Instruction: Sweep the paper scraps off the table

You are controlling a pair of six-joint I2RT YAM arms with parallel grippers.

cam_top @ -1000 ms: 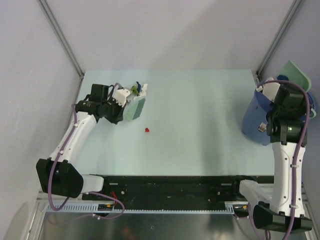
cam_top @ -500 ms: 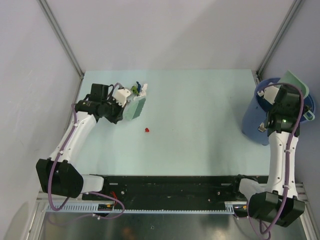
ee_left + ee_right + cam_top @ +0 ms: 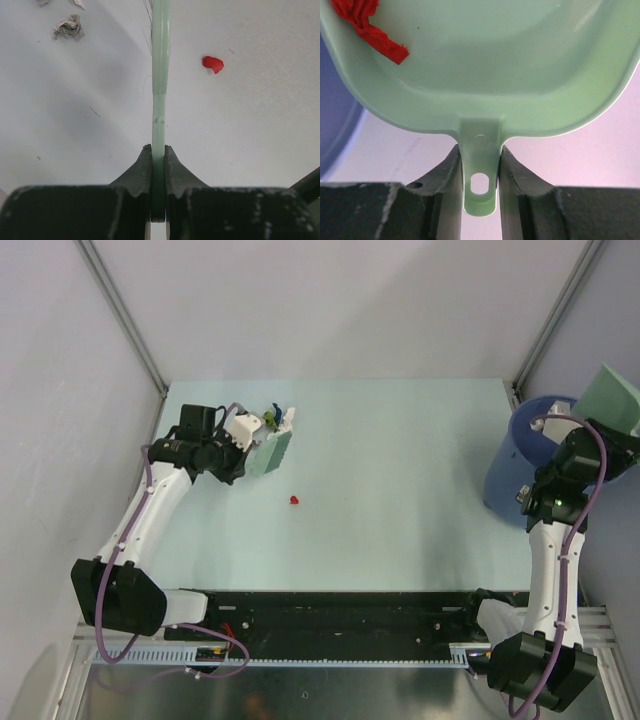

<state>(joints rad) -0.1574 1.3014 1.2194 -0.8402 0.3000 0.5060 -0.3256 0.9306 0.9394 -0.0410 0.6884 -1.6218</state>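
Observation:
My left gripper (image 3: 247, 446) is shut on a thin pale green brush (image 3: 272, 453) at the far left of the table (image 3: 400, 440). In the left wrist view the fingers (image 3: 143, 167) clamp the brush (image 3: 160, 60) edge-on. A red paper scrap (image 3: 294, 500) lies right of the brush and shows in the left wrist view (image 3: 213, 63). Green and blue scraps (image 3: 272, 417) sit by the brush tip; a greyish-white scrap (image 3: 67, 27) lies to its left. My right gripper (image 3: 592, 438) is shut on the handle (image 3: 480, 165) of the pale green dustpan (image 3: 618, 398), tilted over the bucket. A red scrap (image 3: 365, 25) lies in the pan.
A big round blue bucket (image 3: 510, 465) stands at the table's right edge under the dustpan; its wall shows in the right wrist view (image 3: 332, 115). Grey walls and metal frame posts (image 3: 125, 315) surround the table. The black rail of the arm bases runs along the near edge.
My right arm has swung the dustpan up and to the right, tilting it over the bucket. The left arm and brush have barely moved. The red scrap on the table has stayed put.

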